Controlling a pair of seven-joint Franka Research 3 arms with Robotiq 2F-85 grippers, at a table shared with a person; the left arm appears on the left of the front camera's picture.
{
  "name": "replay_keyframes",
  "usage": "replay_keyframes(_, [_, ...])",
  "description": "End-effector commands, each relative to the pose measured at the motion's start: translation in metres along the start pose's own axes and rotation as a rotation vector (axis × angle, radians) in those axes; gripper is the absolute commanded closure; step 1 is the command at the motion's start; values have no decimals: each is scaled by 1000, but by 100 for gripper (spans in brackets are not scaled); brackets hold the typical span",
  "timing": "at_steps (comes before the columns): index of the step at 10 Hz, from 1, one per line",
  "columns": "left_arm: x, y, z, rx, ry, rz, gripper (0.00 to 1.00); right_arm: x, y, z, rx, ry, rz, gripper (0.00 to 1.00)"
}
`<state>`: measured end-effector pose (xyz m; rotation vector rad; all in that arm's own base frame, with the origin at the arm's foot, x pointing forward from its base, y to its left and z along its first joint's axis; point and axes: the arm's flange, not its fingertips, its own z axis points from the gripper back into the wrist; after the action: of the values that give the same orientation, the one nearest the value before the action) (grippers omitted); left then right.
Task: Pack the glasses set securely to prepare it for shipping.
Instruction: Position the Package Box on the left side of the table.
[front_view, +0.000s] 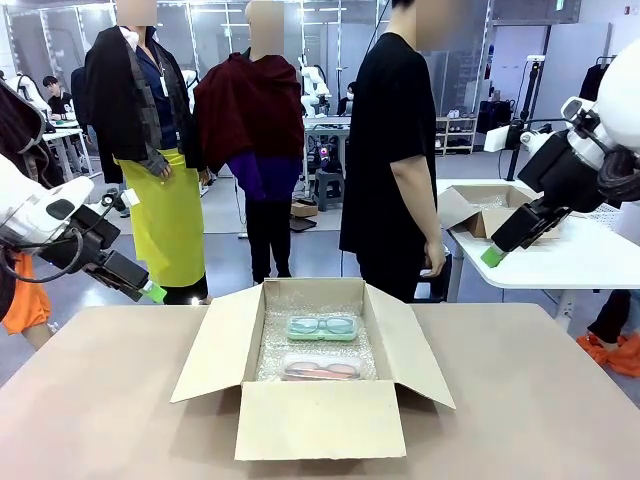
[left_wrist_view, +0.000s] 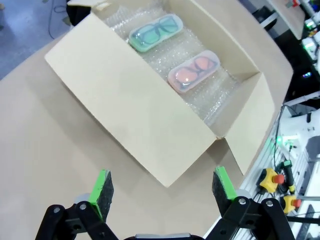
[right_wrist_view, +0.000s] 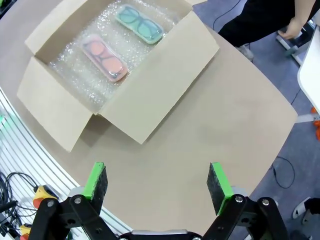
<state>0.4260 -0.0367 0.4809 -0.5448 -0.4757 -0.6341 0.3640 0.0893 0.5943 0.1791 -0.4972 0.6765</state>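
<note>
A flat, rounded-rectangle pale mint green case (front_view: 322, 327) and a pinkish-red case (front_view: 322, 368) of the same shape lie a little apart at the centre of the front view. Eyeglasses show through their smooth lids. Under them is crinkly clear bubble wrap (front_view: 272, 352), lining an open brown cardboard box (front_view: 320, 420) on a matte beige table (front_view: 90, 410). The left gripper (front_view: 153, 292) at mid-left and the right gripper (front_view: 492, 257) at mid-right are seen side-on, so their gap is hard to judge there. In both wrist views the green pads (left_wrist_view: 102, 186) stand wide apart, holding nothing.
</note>
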Motion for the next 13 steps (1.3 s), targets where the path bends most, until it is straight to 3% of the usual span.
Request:
replay_keyframes(1, [5, 38, -10, -109, -28, 134, 0, 4, 2, 1, -25, 8, -26, 0])
replay_keyframes(7, [-30, 140, -82, -383, -8, 473, 0, 4, 2, 1, -25, 8, -26, 0])
replay_keyframes(13, [-55, 168, -155, -540, -63, 587, 0, 4, 2, 1, -25, 8, -26, 0])
